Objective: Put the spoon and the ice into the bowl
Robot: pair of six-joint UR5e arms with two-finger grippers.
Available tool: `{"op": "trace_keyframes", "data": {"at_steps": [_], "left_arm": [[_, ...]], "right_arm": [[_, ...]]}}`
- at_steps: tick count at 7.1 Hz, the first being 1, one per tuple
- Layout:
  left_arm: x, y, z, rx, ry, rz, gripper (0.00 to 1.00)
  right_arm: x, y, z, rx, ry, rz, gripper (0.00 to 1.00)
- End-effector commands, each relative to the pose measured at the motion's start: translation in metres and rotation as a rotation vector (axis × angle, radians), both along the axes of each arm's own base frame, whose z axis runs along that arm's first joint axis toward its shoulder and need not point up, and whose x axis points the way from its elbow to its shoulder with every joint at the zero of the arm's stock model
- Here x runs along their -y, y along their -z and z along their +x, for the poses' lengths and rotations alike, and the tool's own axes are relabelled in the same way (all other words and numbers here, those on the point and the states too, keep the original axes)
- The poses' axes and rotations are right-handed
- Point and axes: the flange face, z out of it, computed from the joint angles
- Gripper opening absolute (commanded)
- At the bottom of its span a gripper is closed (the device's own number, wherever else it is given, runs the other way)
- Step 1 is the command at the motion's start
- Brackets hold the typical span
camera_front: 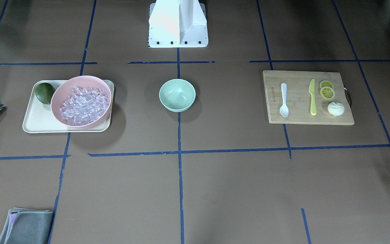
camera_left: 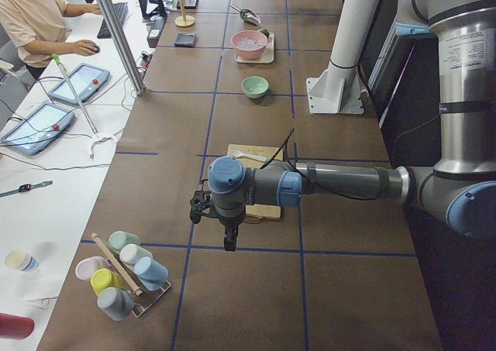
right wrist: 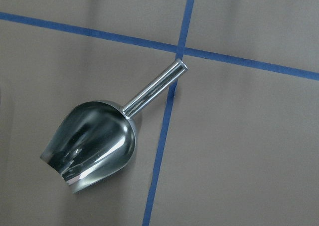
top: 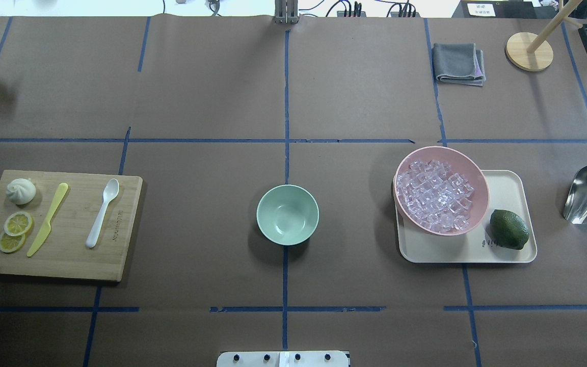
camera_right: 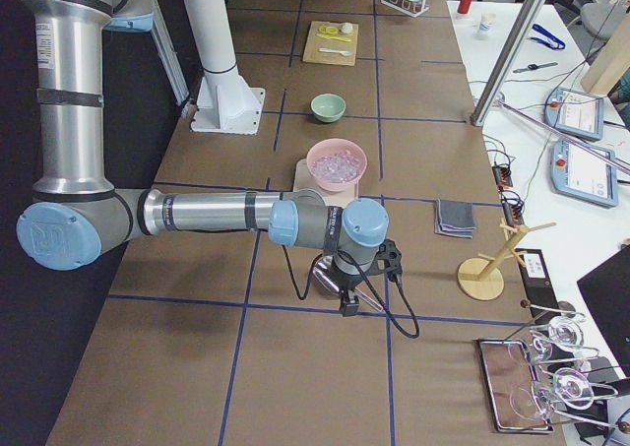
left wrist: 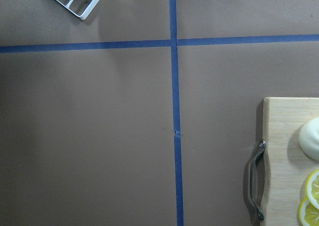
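The white spoon lies on a wooden cutting board at the table's left side. The ice is heaped in a pink bowl on the right. The mint-green bowl stands empty at the centre. My left gripper hangs point-down beyond the cutting board's outer end. My right gripper hangs over a steel scoop. Both show only in the side views, so I cannot tell whether they are open or shut.
The pink bowl sits on a cream tray with an avocado. On the board lie a yellow knife, lemon slices and a white bun. A grey cloth and a wooden stand are far right.
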Motion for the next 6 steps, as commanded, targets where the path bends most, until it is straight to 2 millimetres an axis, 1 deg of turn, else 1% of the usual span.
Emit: {"op": "trace_keyframes", "data": {"at_steps": [1, 2, 3, 4, 5, 6], "left_arm": [[0.006, 0.013, 0.017, -0.01, -0.031, 0.019, 1.0], [0.017, 0.048, 0.067, -0.071, -0.091, 0.027, 1.0], [0.028, 0.089, 0.11, -0.082, -0.088, 0.016, 1.0], [0.043, 0.124, 0.158, -0.111, -0.119, 0.06, 1.0], [0.047, 0.159, 0.225, -0.114, -0.151, 0.093, 1.0], [0.043, 0.186, 0.293, -0.041, -0.132, 0.128, 1.0]], "right_arm": [[0.003, 0.013, -0.003, 0.042, 0.0, 0.024, 1.0], [0.004, 0.025, -0.014, 0.086, 0.014, 0.041, 1.0], [0.003, 0.025, -0.015, 0.091, 0.017, 0.041, 1.0], [0.003, 0.028, -0.015, 0.09, 0.02, 0.06, 1.0], [0.0, 0.024, -0.016, 0.091, 0.026, 0.1, 1.0], [-0.016, 0.014, -0.015, 0.093, 0.026, 0.148, 1.0]]}}
